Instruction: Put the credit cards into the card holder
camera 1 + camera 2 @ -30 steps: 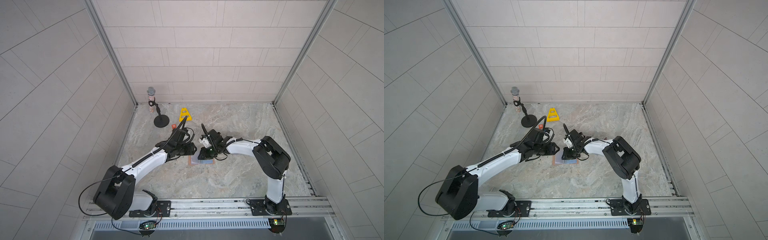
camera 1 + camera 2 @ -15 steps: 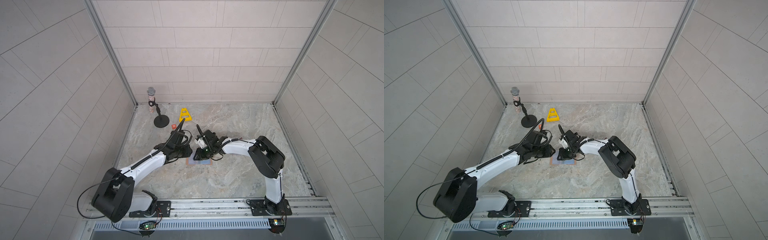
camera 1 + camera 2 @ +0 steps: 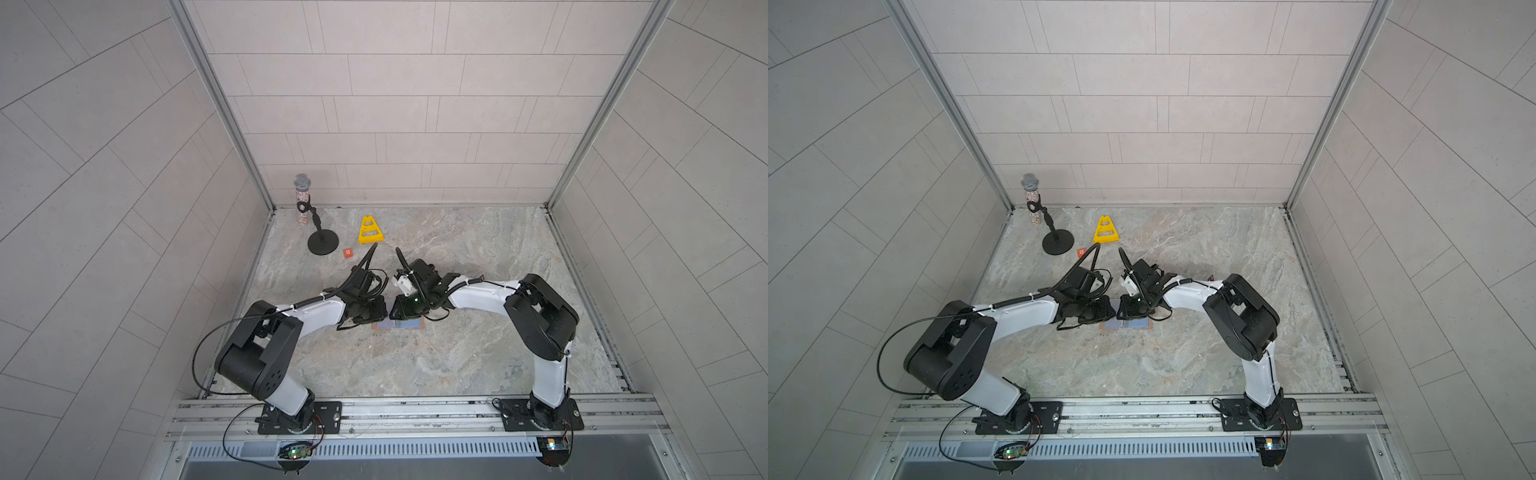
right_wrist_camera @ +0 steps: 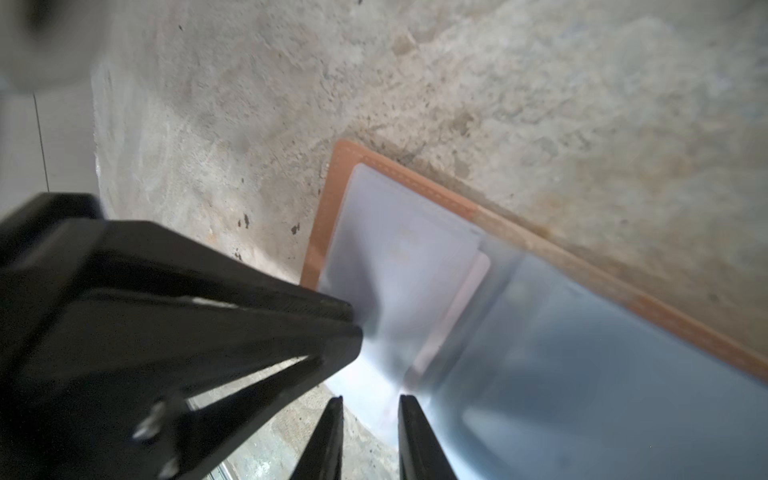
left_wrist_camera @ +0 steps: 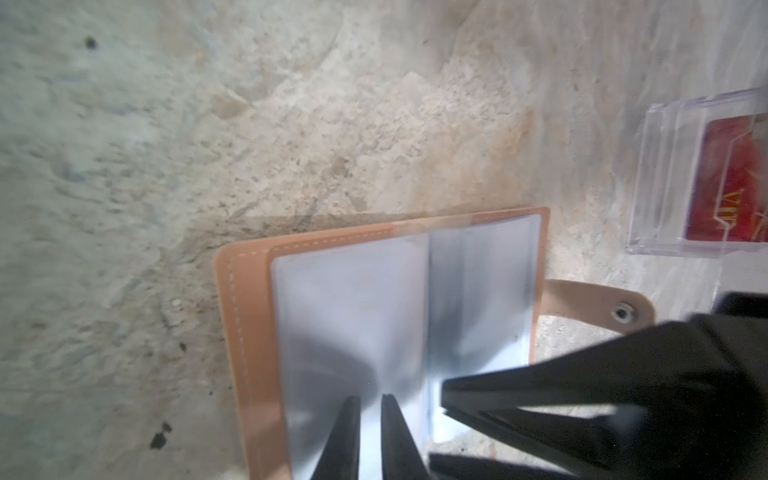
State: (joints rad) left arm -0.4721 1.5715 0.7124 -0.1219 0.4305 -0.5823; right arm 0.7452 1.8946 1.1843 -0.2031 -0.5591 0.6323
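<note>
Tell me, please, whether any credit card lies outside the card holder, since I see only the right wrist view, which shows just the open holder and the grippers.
Observer: Yes, the left wrist view shows a red card inside a clear plastic box.
Operator: Thank you. Does that box touch the card holder?
Observer: No, bare table shows between them.
Operator: Which side of the holder faces the box?
Observer: The side with the snap tab, which lies flat and unfastened.
</note>
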